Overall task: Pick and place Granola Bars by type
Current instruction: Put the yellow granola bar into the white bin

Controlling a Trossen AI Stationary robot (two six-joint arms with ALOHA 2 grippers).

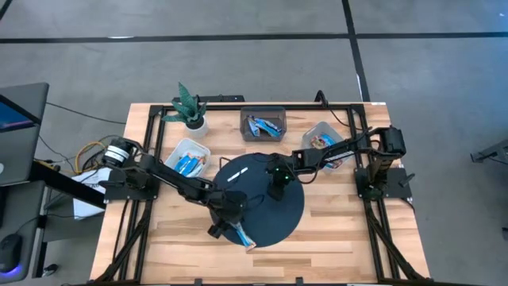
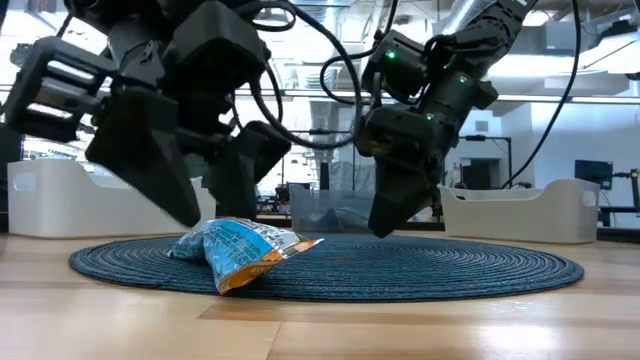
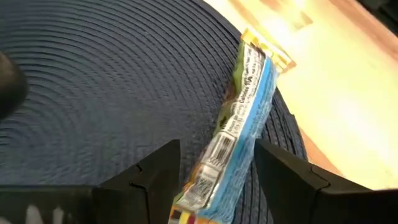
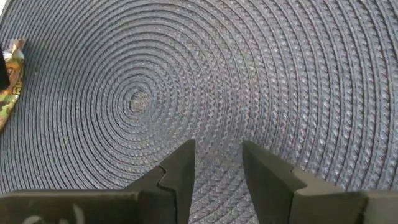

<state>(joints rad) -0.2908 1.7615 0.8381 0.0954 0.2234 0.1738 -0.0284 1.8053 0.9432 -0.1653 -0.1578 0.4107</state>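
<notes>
Granola bar [image 3: 239, 127], blue wrapper with orange-yellow end: lies on the near-left edge of the round dark woven mat [image 1: 278, 210], its orange end reaching out over the mat's rim toward the bare wood. In the low view the wrapper [image 2: 243, 250] sits crumpled and slightly humped on the mat.

Left gripper [image 3: 214, 180]: low over the mat's near-left edge, fingers half open, one to each side of the bar's far end; not closed on it. Whether the pads touch the wrapper cannot be told.

Right gripper [image 4: 217, 171]: hanging above the mat's centre region, fingers parted by a narrow gap, nothing between them.

Left white bin [image 1: 186, 155]: on the table behind the mat's left side, holding several blue-wrapped bars [image 1: 190, 164].

Dark middle bin [image 1: 263, 124]: at the table's rear centre, holding bars with blue showing [image 1: 263, 125].

Right white bin [image 1: 321, 139]: behind the mat's right side, partly covered by the right arm; contents [image 1: 320, 142] multicoloured, type not clear.

Potted plant [image 1: 189, 107]: green leaves, white pot, rear left of the table.

Wooden table [image 1: 341, 230]: light planks, black frame rails around it.
</notes>
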